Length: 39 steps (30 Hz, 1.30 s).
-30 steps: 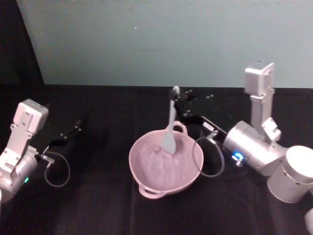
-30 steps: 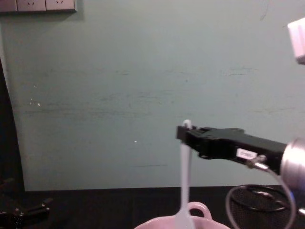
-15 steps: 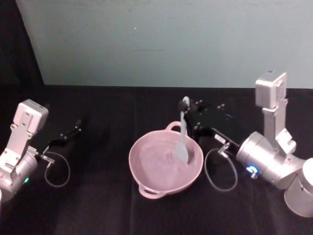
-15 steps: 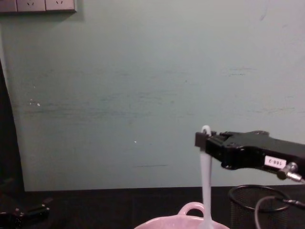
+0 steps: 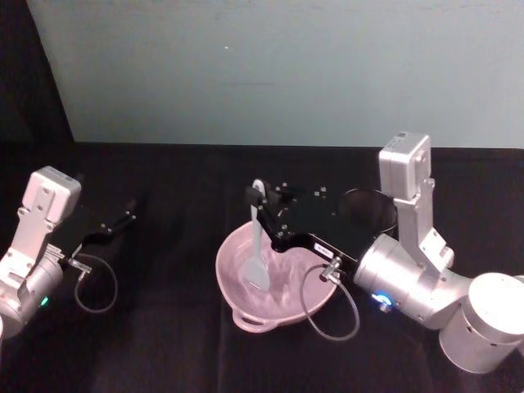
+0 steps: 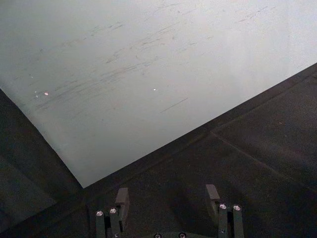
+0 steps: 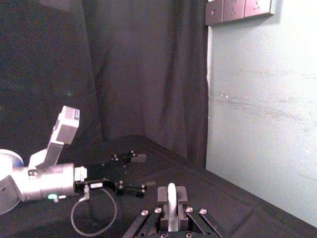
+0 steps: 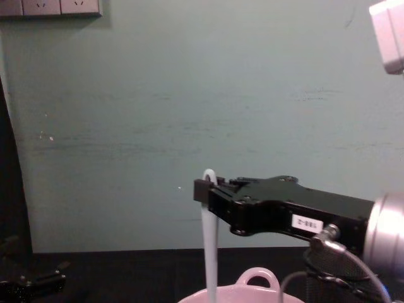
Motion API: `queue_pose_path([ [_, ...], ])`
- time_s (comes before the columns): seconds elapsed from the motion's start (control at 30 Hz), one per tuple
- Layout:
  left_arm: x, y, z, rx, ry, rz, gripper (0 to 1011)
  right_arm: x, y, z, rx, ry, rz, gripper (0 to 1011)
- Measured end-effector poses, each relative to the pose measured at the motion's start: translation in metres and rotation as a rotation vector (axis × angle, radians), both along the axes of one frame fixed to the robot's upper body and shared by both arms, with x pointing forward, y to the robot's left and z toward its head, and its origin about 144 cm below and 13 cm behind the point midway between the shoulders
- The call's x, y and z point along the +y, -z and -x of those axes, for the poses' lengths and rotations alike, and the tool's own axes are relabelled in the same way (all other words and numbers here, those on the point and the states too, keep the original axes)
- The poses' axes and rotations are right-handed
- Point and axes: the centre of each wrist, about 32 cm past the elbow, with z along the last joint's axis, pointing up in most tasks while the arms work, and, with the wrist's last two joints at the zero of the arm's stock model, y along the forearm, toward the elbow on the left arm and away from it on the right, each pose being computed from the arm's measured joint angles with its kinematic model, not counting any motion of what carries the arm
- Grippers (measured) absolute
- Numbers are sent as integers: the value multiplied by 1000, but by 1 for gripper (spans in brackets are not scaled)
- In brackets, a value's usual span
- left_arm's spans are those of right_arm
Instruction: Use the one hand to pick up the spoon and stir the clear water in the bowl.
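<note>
Left gripper (image 5: 123, 219) idles with fingers apart, well left of the bowl (image 5: 229, 299); over the bowl's left half the right gripper (image 5: 260, 199) pinches the spoon (image 5: 257, 254) by its handle top, head in the water. Sweeping too wide could knock the rim and slop water.

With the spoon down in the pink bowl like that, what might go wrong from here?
The right gripper pinches the spoon only at its top end, so a push against the bowl wall might twist it loose or slop water. Its grey cable hangs looped by the bowl's rim and may snag. The mesh cup stands close by the arm; a wide stroke might knock it.
</note>
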Motion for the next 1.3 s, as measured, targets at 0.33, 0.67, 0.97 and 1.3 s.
queue_pose_path([
  [0.33, 0, 0, 0, 0, 0, 0, 1005, 5, 8, -26, 21, 22, -43, 110],
  [0.67, 0, 0, 0, 0, 0, 0, 1005, -18, 10, -40, 26, 126, -71, 110],
  [0.97, 0, 0, 0, 0, 0, 0, 1005, -35, 1, -27, 8, 148, -10, 109],
  [1.3, 0, 0, 0, 0, 0, 0, 1005, -19, -2, -3, 11, 50, 44, 110],
])
